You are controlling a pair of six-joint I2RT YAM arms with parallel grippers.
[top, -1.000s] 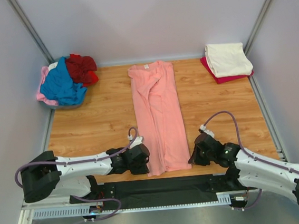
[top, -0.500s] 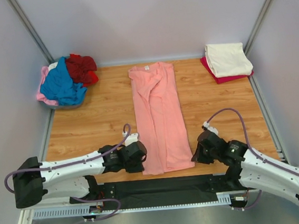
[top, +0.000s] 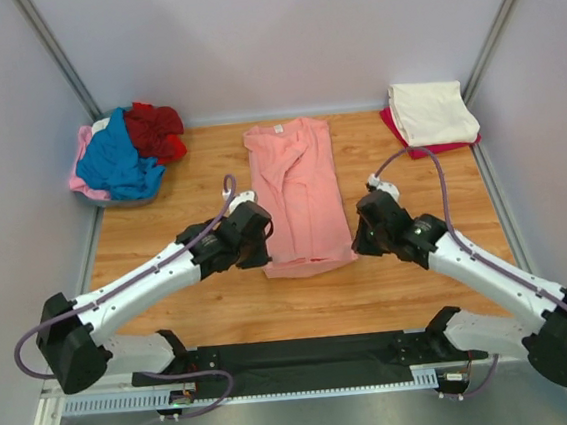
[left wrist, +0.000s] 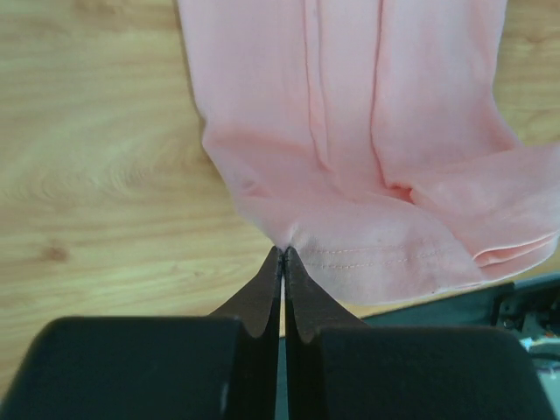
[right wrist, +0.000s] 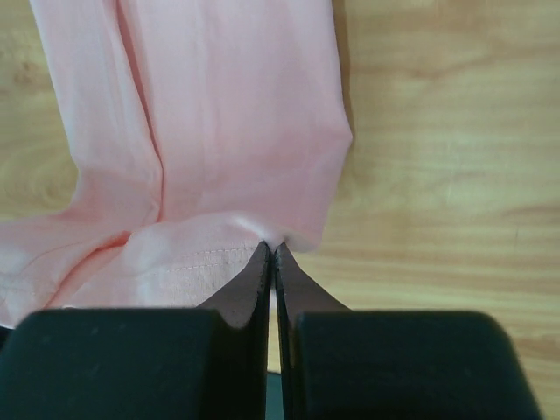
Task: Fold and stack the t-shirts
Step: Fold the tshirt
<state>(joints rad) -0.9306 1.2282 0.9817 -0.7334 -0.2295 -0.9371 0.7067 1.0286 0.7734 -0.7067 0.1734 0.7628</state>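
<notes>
Wood-grain table (top: 185, 232) bearing the salmon-pink t-shirt (top: 298, 171), which lies lengthwise down the middle, collar toward 12 o'clock and its 6 o'clock end lifted off the table. We see the left gripper (left wrist: 283, 252) with its jaws pressed together on the stitched hem's corner at 9 o'clock of the lifted end; in its wrist view the cloth fans away from the tips toward 12 and 2 o'clock. The right gripper (right wrist: 273, 248) is likewise pinched closed on the opposite hem corner, at 3 o'clock of the lifted end, with cloth spreading from its tips toward 10 and 12 o'clock. We note a loose heap at 10 o'clock, blue t-shirt (top: 118, 160) beside dark red t-shirt (top: 155, 129), and at 2 o'clock a folded cream t-shirt (top: 431, 111) stacked on a red one
</notes>
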